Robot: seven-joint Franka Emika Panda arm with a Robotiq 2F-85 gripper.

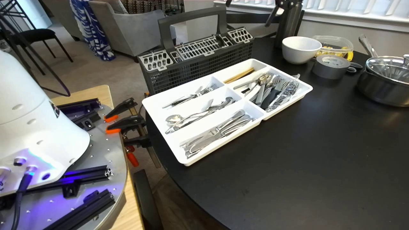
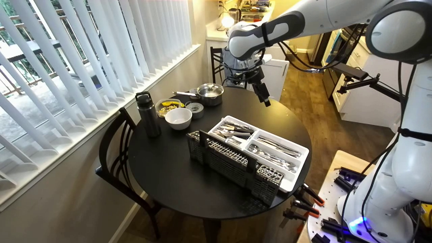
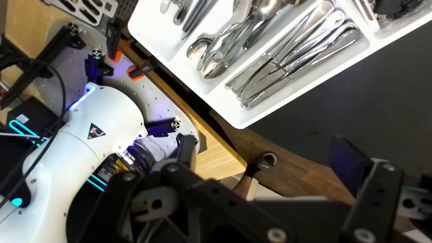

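hand (image 3: 265, 152) was spread wide, nothing gripped; cutlery tray (image 3: 221, 99) was seen on desk (image 3: 357, 94), apart to one side, long axis pointed roughly outward from robot base (image 2: 381, 206), knives (image 3: 293, 64) laid along edge nearest hand.

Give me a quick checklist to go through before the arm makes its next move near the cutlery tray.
1. Black robot fingers open with nothing between them: ok.
2. Fingers apart from the rectangular white plastic cutlery tray: ok.
3. Silver metal knives lying inside the tray: ok.
4. Tray well away from the edge of the round black table: not ok, one end sits close to it.
5. Gap between the tray and the dark gray slotted plastic basket: cannot tell; they stand side by side.
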